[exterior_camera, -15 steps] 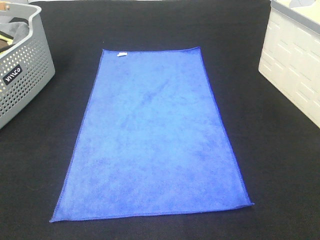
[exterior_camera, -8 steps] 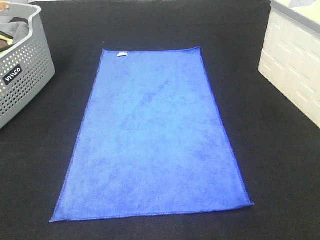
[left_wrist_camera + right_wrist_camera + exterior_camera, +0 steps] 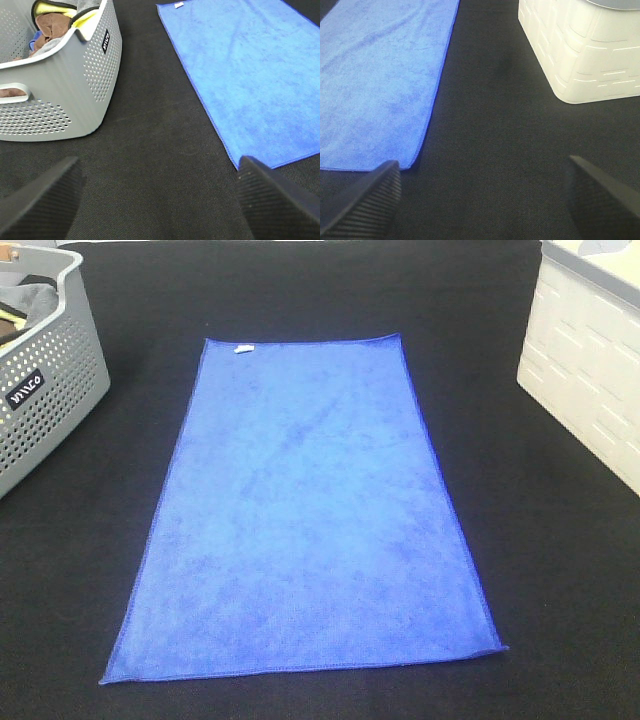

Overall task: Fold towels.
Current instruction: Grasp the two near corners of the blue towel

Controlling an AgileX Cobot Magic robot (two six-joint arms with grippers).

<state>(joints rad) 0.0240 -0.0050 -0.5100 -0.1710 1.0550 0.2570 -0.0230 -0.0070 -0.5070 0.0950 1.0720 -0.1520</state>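
A blue towel [image 3: 305, 510] lies flat and unfolded on the black table, its long side running away from me, with a small white tag [image 3: 242, 348] at its far left corner. It also shows in the left wrist view [image 3: 255, 75] and the right wrist view [image 3: 380, 75]. My left gripper [image 3: 157, 200] is open and empty over bare black cloth, left of the towel's near left corner. My right gripper [image 3: 485, 197] is open and empty, right of the towel's near right corner. Neither gripper shows in the high view.
A grey perforated basket [image 3: 45, 390] holding several crumpled cloths [image 3: 52, 22] stands at the far left. A white bin [image 3: 590, 370] stands at the far right, also in the right wrist view [image 3: 585, 50]. Black cloth [image 3: 560, 570] covers the table.
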